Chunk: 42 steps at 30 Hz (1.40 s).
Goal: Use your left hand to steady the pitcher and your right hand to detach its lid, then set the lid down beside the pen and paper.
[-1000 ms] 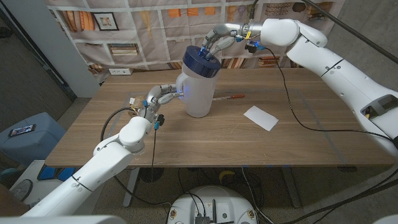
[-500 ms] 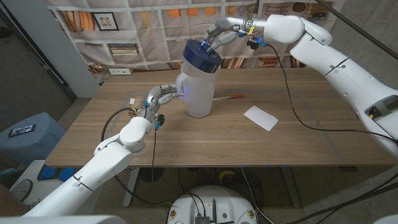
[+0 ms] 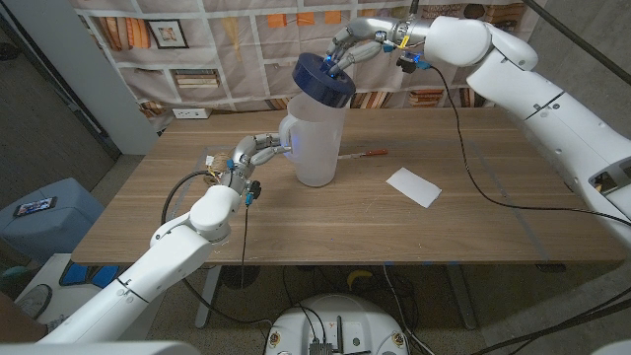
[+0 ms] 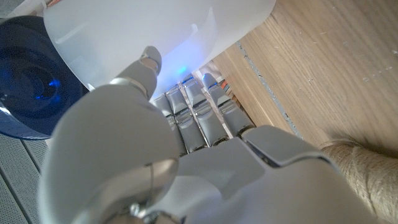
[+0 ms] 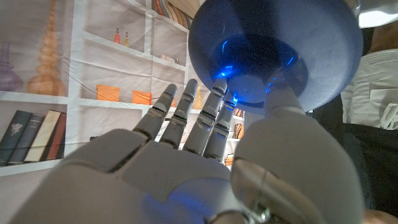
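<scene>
Lifted higher than 1 second ago, the dark blue lid now hangs tilted above the rim of the translucent white pitcher, pinched at its centre knob by the fingertips of the right hand. From the right wrist camera, that hand's fingers reach up into the lid's recessed middle and close around the knob, with a blue glow on the plastic.

At the pitcher's handle side, the left hand grips midway up the vessel, unmoved from the earlier frames; the left wrist view shows its fingers wrapped against the pitcher's wall, with the lid just beyond. The pitcher stands upright near the middle of the wooden table. To its right lie a red-tipped pen, close by, and a white sheet of paper farther out.
</scene>
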Motion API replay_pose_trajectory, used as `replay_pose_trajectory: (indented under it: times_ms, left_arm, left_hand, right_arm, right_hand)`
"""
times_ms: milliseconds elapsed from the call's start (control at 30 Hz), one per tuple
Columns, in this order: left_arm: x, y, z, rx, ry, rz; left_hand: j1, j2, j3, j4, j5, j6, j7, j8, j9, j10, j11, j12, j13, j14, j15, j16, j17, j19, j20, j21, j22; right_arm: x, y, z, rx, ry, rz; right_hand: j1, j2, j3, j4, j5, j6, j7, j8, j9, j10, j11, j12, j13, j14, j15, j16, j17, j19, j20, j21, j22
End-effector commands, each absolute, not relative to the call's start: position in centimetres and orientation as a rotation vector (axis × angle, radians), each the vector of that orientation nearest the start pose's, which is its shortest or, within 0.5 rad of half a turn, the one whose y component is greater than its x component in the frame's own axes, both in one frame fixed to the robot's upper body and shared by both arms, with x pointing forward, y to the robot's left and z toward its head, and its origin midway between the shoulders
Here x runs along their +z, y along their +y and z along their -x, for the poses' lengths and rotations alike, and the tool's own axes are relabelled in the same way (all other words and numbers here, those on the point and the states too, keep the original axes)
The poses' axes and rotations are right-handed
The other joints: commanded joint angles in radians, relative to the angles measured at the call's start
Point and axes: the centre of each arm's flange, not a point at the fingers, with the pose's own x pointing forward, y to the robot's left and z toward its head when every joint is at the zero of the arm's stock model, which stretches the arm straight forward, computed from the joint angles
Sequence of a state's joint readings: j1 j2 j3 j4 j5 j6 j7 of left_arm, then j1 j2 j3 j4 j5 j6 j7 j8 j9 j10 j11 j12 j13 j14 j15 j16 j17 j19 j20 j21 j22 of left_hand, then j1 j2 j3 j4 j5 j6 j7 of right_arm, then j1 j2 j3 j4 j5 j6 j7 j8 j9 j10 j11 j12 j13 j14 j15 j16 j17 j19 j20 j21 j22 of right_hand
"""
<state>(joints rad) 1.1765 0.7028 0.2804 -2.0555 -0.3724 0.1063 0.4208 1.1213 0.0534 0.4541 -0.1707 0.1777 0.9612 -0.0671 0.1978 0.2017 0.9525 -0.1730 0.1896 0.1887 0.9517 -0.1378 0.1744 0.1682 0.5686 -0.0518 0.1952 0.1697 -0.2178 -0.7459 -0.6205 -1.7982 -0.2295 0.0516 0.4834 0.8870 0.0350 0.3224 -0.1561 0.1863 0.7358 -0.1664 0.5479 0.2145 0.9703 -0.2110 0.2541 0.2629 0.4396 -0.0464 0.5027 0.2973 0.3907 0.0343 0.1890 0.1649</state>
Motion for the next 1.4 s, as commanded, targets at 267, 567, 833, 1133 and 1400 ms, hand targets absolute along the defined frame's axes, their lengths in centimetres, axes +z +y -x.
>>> replay_pose_trajectory:
  times_ms: [267, 567, 833, 1133, 1400]
  left_arm:
    - [-2.0, 25.0, -51.8, 0.013, -0.596, -0.21]
    - [-2.5, 25.4, -51.8, 0.011, -0.575, -0.201]
    - [-2.6, 25.7, -51.9, 0.003, -0.559, -0.2]
    - [-2.7, 25.7, -52.1, -0.009, -0.551, -0.197]
    - [-2.8, 25.7, -52.0, -0.019, -0.553, -0.197]
  left_hand:
    - [-0.049, 0.009, 0.004, 0.01, 0.006, -0.008, 0.009, 0.0, 0.005, -0.029, 0.003, -0.007, 0.005, -0.029, -0.088, -0.004, 0.001, -0.013, -0.144, -0.006, 0.002]
    - [-0.068, 0.003, 0.003, 0.013, 0.006, -0.024, 0.01, -0.003, 0.005, -0.041, 0.001, -0.006, 0.006, -0.056, -0.083, -0.008, 0.0, -0.023, -0.131, -0.007, 0.002]
    - [-0.095, -0.006, 0.0, 0.015, 0.006, -0.063, 0.004, -0.011, 0.004, -0.082, 0.004, -0.012, 0.007, -0.092, -0.077, -0.009, -0.001, -0.042, -0.117, -0.01, 0.002]
    - [-0.118, -0.016, -0.005, 0.015, 0.007, -0.11, 0.003, -0.018, 0.003, -0.126, 0.008, -0.015, 0.008, -0.133, -0.076, -0.008, 0.001, -0.059, -0.087, -0.01, 0.003]
    - [-0.135, -0.025, -0.02, 0.012, 0.006, -0.168, -0.003, -0.024, 0.002, -0.187, 0.009, -0.018, 0.009, -0.18, -0.06, -0.002, 0.008, -0.066, -0.072, -0.007, 0.003]
  right_arm:
    - [27.4, -16.0, -49.1, 0.231, -0.911, 1.549]
    - [27.3, -17.4, -49.3, 0.183, -0.843, 1.587]
    - [27.1, -18.5, -49.6, 0.141, -0.796, 1.611]
    - [26.8, -19.4, -50.1, 0.108, -0.756, 1.635]
    - [26.4, -20.2, -51.0, 0.073, -0.695, 1.672]
  right_hand:
    - [0.031, 0.068, -0.005, -0.003, 0.007, 0.061, -0.052, 0.009, 0.001, 0.024, -0.011, -0.002, 0.007, 0.005, -0.14, 0.004, 0.001, 0.005, 0.006, 0.0, 0.003]
    - [0.033, 0.063, -0.009, -0.006, 0.007, 0.059, -0.052, 0.008, 0.001, 0.024, -0.011, -0.005, 0.008, 0.003, -0.138, 0.005, 0.002, 0.005, 0.007, 0.0, 0.003]
    - [0.034, 0.062, -0.011, -0.005, 0.007, 0.059, -0.053, 0.007, 0.0, 0.024, -0.011, -0.006, 0.009, 0.002, -0.137, 0.005, 0.003, 0.002, 0.009, -0.001, 0.003]
    - [0.034, 0.062, -0.012, -0.004, 0.007, 0.058, -0.053, 0.006, 0.0, 0.022, -0.011, -0.009, 0.01, 0.003, -0.136, 0.007, 0.004, 0.003, 0.008, 0.0, 0.003]
    - [0.035, 0.063, -0.013, -0.004, 0.007, 0.059, -0.053, 0.006, 0.0, 0.021, -0.011, -0.01, 0.011, 0.004, -0.137, 0.007, 0.004, 0.004, 0.007, 0.0, 0.003]
